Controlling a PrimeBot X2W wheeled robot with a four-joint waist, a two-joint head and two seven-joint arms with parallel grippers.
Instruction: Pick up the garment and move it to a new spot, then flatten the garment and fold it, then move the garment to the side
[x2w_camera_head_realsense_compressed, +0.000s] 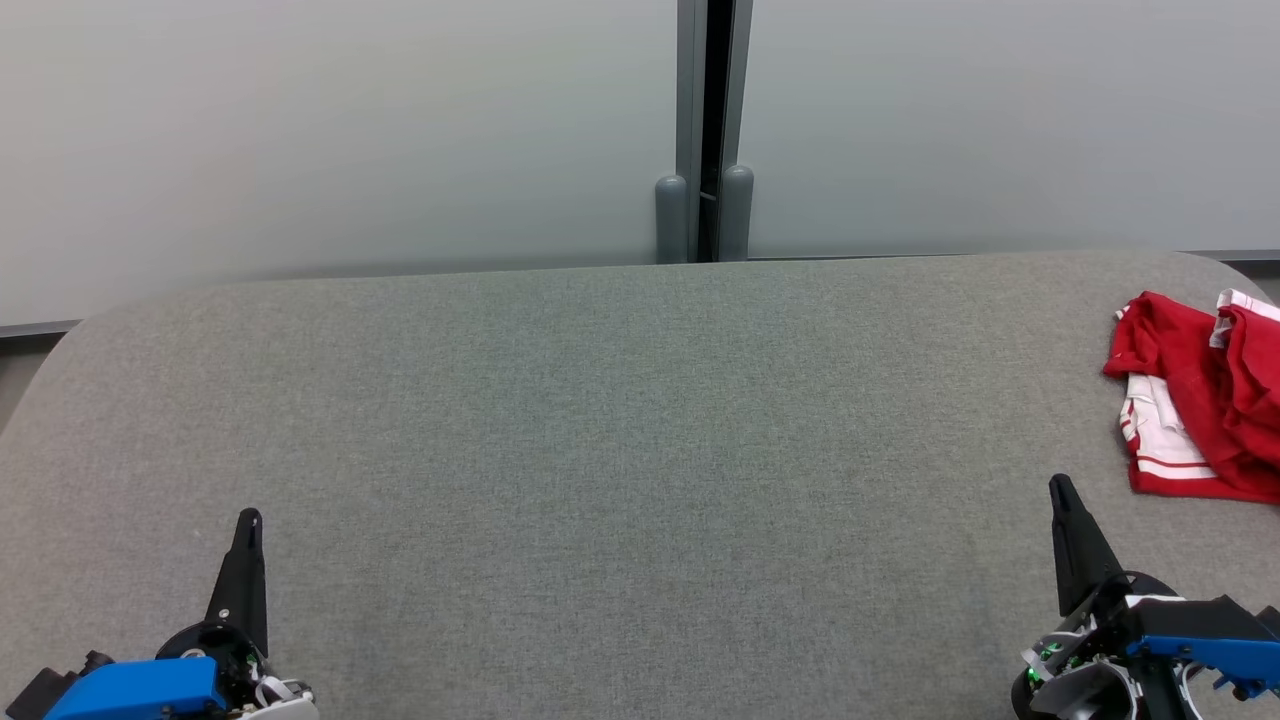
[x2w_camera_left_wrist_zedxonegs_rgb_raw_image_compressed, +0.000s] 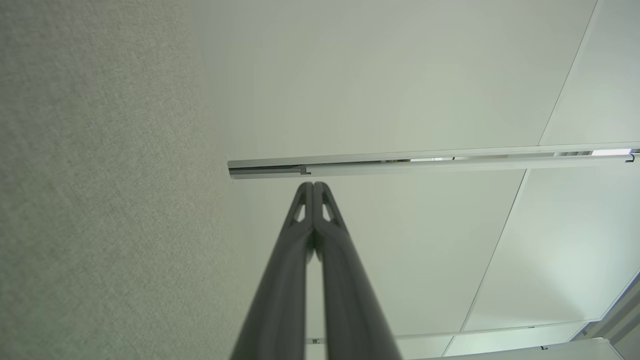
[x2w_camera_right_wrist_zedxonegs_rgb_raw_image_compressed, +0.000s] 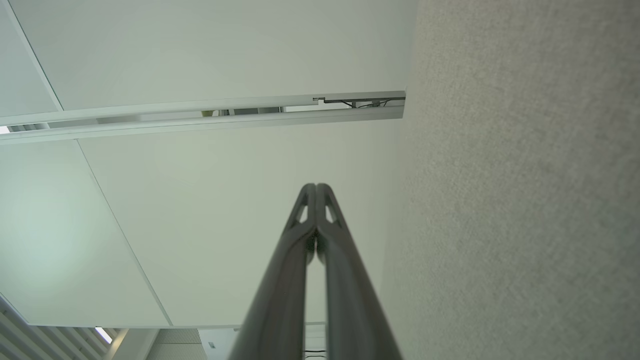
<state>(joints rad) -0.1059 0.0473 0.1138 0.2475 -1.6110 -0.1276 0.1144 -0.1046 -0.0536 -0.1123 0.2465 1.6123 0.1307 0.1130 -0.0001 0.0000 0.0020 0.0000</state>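
2 grippers clenched shut with nothing in them; 1 red garment bunched at the table's right edge.

Left gripper (x2w_camera_head_realsense_compressed: 249, 520) and right gripper (x2w_camera_head_realsense_compressed: 1060, 487) sit low over the table (x2w_camera_head_realsense_compressed: 640, 430), a round-cornered top covered in coarse grey woven fabric. Each pair of long, dark, tapered fingers is pressed tip to tip. The garment (x2w_camera_head_realsense_compressed: 1195, 385) is soft red cloth with white trim and a white band crossed by thin red stripes. It lies crumpled in folds on the table, beyond and to the right of the right gripper and apart from it, cut off by the frame edge. Smooth pale wall panels (x2w_camera_head_realsense_compressed: 300, 130) stand behind, split by a dark gap flanked by 2 rounded grey posts (x2w_camera_head_realsense_compressed: 671, 218).
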